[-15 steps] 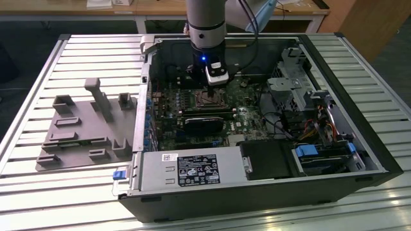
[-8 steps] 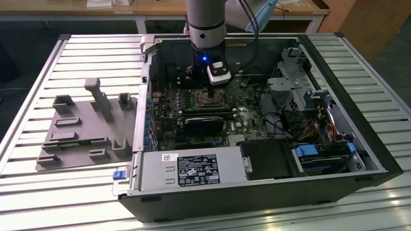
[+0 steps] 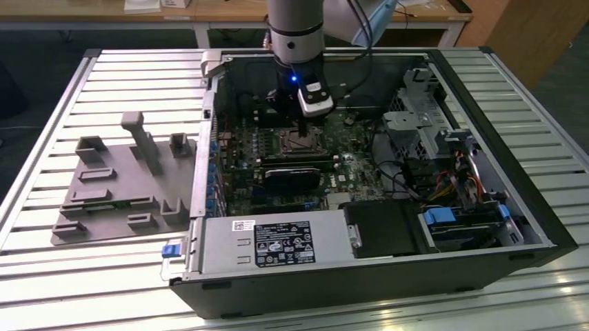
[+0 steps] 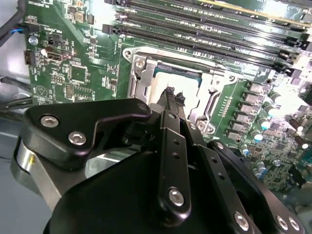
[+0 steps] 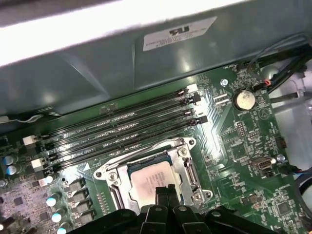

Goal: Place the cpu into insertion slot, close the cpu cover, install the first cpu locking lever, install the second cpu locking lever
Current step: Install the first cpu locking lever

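Sitting flat in the slot on the green board, one cpu shows a pale silver-grey square top, framed by the single silver cover lying closed over its edges. The gripper hangs directly above the chip, its two black fingertips pinched narrow together with nothing between them, at the cpu's near edge. Four long black memory slots run just beyond the socket.

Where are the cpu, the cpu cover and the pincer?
cpu (image 5: 152, 179), first wrist view, its silver top.
cpu cover (image 5: 186, 168), first wrist view, the frame's side bar.
pincer (image 4: 170, 95), second wrist view, its fingertips.
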Motion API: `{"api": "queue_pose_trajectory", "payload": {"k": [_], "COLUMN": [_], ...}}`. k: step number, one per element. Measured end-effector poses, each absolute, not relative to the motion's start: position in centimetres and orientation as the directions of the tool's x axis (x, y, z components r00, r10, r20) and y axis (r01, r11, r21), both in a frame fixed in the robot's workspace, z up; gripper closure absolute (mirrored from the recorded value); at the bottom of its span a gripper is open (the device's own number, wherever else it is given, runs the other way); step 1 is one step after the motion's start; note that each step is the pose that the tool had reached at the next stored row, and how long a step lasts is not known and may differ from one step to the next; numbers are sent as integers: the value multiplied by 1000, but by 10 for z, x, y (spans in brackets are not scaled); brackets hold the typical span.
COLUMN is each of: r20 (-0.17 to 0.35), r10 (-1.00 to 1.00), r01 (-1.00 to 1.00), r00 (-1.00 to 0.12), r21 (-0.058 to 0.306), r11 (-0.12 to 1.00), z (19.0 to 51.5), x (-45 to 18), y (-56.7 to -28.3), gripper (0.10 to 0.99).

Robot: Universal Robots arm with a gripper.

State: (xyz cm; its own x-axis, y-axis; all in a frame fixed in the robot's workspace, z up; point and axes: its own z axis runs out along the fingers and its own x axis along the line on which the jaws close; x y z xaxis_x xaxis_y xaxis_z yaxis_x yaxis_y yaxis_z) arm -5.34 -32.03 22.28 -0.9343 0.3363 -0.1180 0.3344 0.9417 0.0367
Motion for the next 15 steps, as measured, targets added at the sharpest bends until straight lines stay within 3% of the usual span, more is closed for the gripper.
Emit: {"api": "queue_pose_trajectory", "payload": {"k": [12, 15], "r20": [-116, -81], "r10": [334, 334], "r01": [332, 333], "r00": [-935, -939], "r21": [40, 28], "r11": [943, 943], "z": [229, 229], "x": [-53, -50], "y": [-320, -321], "gripper": [984, 984]}}
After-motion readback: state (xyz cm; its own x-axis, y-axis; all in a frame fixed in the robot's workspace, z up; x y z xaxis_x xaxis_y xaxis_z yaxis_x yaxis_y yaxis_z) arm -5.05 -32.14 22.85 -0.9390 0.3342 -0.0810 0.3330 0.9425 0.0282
